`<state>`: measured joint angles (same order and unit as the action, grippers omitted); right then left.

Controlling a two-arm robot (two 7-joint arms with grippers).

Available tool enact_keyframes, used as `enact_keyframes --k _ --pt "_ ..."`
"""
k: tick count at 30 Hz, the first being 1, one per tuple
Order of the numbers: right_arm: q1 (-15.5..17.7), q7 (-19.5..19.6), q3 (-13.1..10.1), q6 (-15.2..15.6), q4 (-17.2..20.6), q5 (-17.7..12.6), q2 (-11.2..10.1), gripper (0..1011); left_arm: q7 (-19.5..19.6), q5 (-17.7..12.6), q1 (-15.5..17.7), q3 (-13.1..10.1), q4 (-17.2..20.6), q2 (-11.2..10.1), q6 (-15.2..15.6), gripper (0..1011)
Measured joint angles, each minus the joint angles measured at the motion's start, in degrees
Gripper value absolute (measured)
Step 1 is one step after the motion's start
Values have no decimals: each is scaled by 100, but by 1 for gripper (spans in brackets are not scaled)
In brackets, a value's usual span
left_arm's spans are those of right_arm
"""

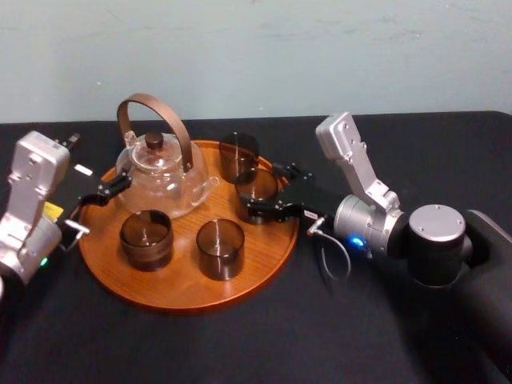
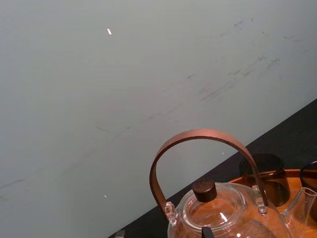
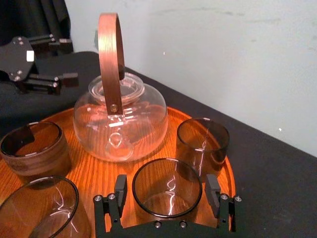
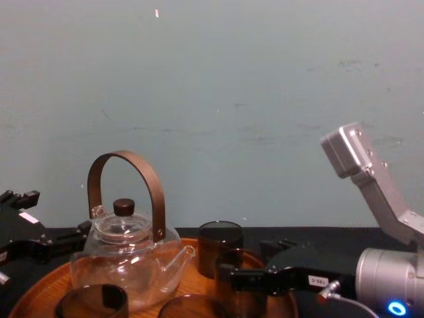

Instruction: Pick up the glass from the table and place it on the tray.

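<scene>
Plate: the work surface seen from the head, chest and both wrists. You face a matte black table [image 1: 240, 344] that runs back to a pale blue-green wall [image 1: 320, 48], plain apart from faint scuffs and a few small bright specks. On the table lies the round wooden tray [image 1: 184, 298], its orange grain lit and its low rim raised all round. On it stand a clear teapot [image 1: 164, 180] with a brown arched handle and four dark glasses.

Your right gripper [image 3: 167, 182] reaches in low from the right over the tray's right edge. Its black fingers [image 3: 121, 187] stand released on either side of the glass [image 1: 258, 196], with a thin gap each side (seen most plainly from the right wrist). That glass sits upright on the tray, between the teapot and the right rim. The second glass [image 1: 239, 156] stands just behind it, the third [image 1: 220, 248] and fourth [image 1: 146, 238] nearer you.

Your left gripper [image 3: 69, 61] hangs just beyond the tray's left edge near the teapot, fingers spread and holding nothing
</scene>
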<state>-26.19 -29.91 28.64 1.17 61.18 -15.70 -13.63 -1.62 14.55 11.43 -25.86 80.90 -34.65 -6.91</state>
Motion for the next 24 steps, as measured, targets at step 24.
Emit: enact_keyframes --k 24 --pt "891 493 -632 109 1855 -423 -673 1002 0 0 0 0 0 0 0 1001"
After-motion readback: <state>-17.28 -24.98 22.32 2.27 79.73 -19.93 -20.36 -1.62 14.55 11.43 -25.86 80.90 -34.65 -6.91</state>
